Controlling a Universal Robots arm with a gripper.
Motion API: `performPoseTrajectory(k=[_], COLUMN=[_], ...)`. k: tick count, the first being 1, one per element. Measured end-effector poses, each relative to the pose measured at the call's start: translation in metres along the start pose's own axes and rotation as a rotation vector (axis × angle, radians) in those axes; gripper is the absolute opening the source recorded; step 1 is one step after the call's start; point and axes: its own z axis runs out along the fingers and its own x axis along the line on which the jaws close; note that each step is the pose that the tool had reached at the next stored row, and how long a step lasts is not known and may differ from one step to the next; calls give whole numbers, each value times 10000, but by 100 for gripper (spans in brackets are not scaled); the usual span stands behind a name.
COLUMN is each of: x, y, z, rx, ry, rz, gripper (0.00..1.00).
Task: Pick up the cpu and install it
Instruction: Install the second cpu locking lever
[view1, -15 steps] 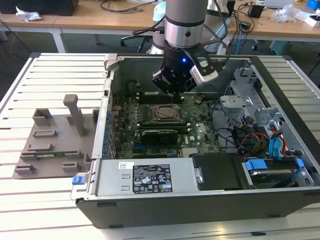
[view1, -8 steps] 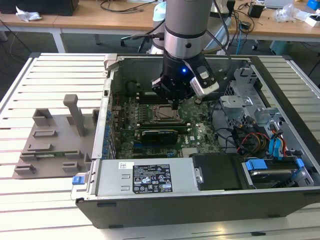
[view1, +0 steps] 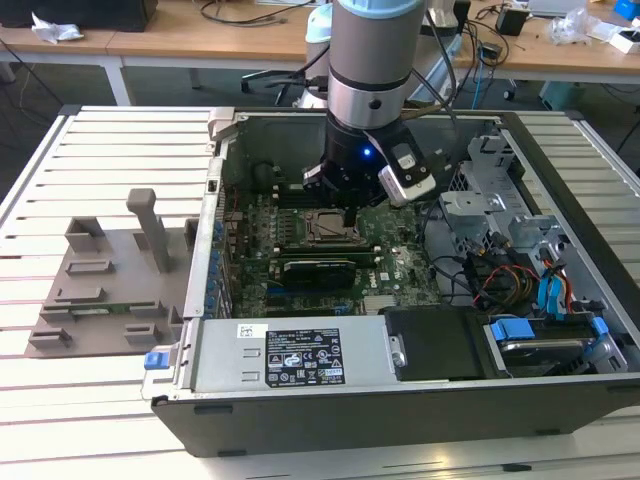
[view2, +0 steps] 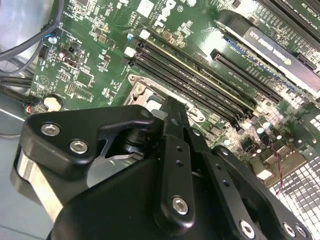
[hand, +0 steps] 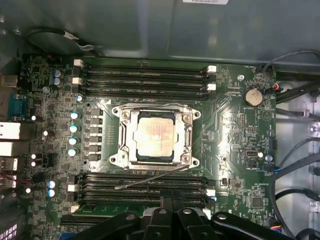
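The cpu (hand: 156, 135) is a silvery square chip lying flat inside the metal socket frame (hand: 121, 145) in the middle of the green motherboard (hand: 235, 130). In the exterior view the socket (view1: 322, 226) sits just below my gripper (view1: 345, 213), which hangs low inside the open computer case. In the first wrist view my gripper (hand: 171, 201) looks shut, with its fingertips close together and nothing between them. In the second wrist view the black fingers (view2: 172, 125) cover most of the socket.
Long black memory slots (hand: 145, 75) flank the socket on both sides. A graphics card (view1: 320, 268) lies nearer the front, and the power supply (view1: 290, 355) sits at the case's front edge. Drive cages and cables (view1: 520, 270) fill the right. A grey fixture tray (view1: 110, 290) lies outside the case.
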Motion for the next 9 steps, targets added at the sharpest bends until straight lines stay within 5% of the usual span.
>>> performPoseTrajectory(k=[9], x=[3], y=[-17], z=[73], rx=[-1], ry=[0], rz=[0], gripper=[11])
